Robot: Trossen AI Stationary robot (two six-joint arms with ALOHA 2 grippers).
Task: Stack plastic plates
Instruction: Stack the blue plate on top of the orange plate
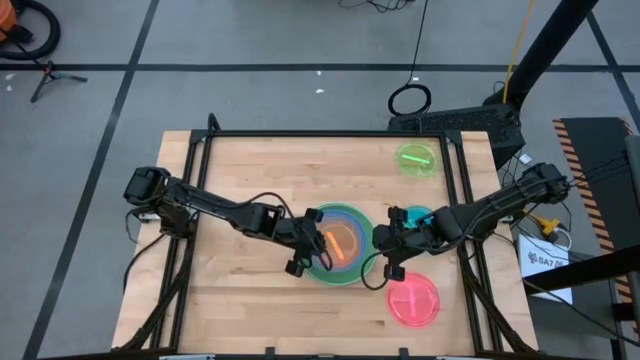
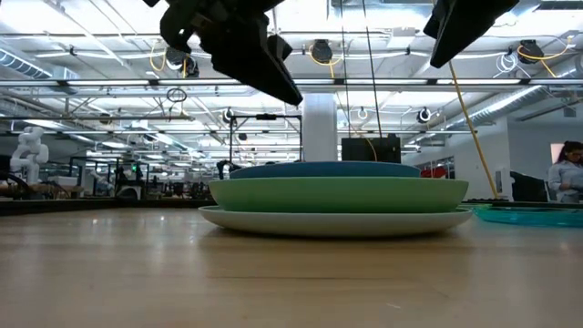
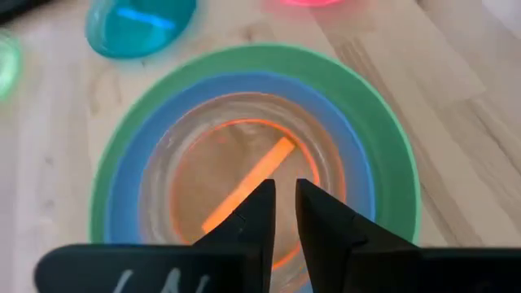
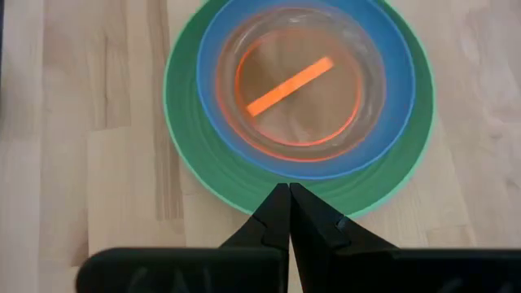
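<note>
A stack of plastic plates [image 1: 340, 243] sits mid-table: a pale plate [image 2: 337, 221] at the bottom, then a large green one [image 3: 391, 138], a blue one [image 3: 122, 203] and a see-through orange-brown one [image 4: 297, 81] on top. My left gripper [image 3: 285, 185] hangs above the orange plate with a narrow gap between its fingertips and nothing in them; the low view shows it clear of the stack [image 2: 293, 96]. My right gripper [image 4: 288, 189] is shut and raised over the stack's right rim [image 1: 378, 243].
A teal plate [image 1: 418, 216] lies flat under my right arm, a lime plate [image 1: 417, 160] at the far right and a pink plate [image 1: 413, 300] at the near right. The table's left half is bare wood. A person stands in the room beyond [image 2: 567, 173].
</note>
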